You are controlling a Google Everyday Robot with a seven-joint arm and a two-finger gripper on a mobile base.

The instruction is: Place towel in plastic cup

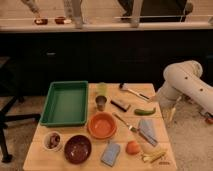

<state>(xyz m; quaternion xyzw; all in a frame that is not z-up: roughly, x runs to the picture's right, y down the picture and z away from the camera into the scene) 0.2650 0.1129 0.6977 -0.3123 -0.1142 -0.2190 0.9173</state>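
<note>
The towel [148, 131], a small grey-blue folded cloth, lies on the wooden table [80, 164] at the right, just right of the orange bowl [102, 125]. The plastic cup [102, 88], pale yellow-green, stands upright at the table's far middle, beside the green tray. A small dark metal cup [101, 102] stands just in front of it. My white arm [184, 82] bends in from the right. My gripper [172, 111] hangs beyond the table's right edge, well apart from the towel and the cup.
A green tray [65, 102] fills the far left. A dark red bowl [77, 148], a small white bowl [53, 140], a blue pad [111, 153], an orange fruit [132, 147], a fork [125, 122], a green vegetable [144, 111] and a utensil [132, 91] crowd the table.
</note>
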